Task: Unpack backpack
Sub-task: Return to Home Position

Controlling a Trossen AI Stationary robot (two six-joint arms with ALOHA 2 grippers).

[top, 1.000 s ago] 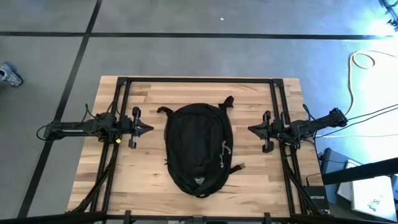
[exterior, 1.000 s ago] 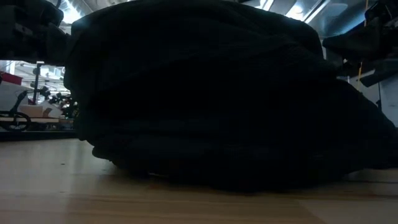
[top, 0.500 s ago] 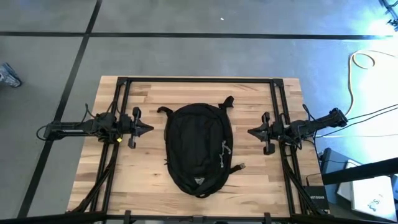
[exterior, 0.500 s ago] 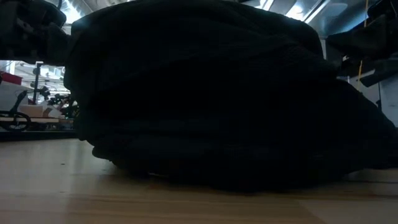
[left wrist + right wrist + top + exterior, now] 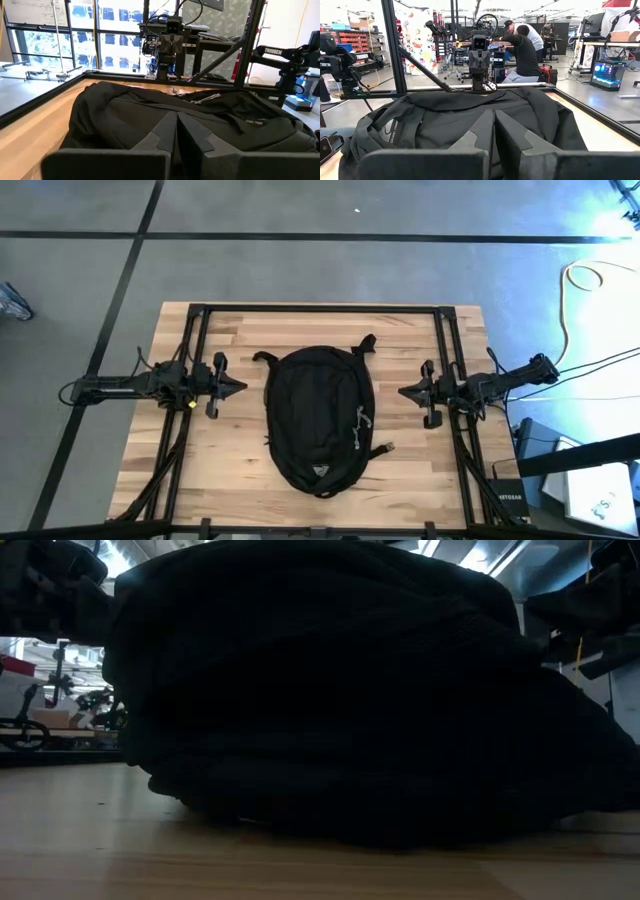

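The black backpack (image 5: 320, 418) lies flat on its back in the middle of the wooden table, its straps (image 5: 362, 344) toward the far edge and its pale logo (image 5: 319, 471) toward the near edge. It fills the low view (image 5: 330, 700) as a dark mound. My left gripper (image 5: 243, 388) hovers shut, pointing level at the backpack's left side with a gap between them; its own view shows the shut fingers (image 5: 176, 120) before the bag (image 5: 150, 115). My right gripper (image 5: 402, 390) hovers shut, level, off the bag's right side (image 5: 470, 120).
A black metal frame (image 5: 320, 309) runs along the table's far edge and down both sides. Silver zipper pulls (image 5: 361, 423) and a small strap end (image 5: 383, 448) lie at the bag's right. People work at benches (image 5: 520, 45) beyond the table.
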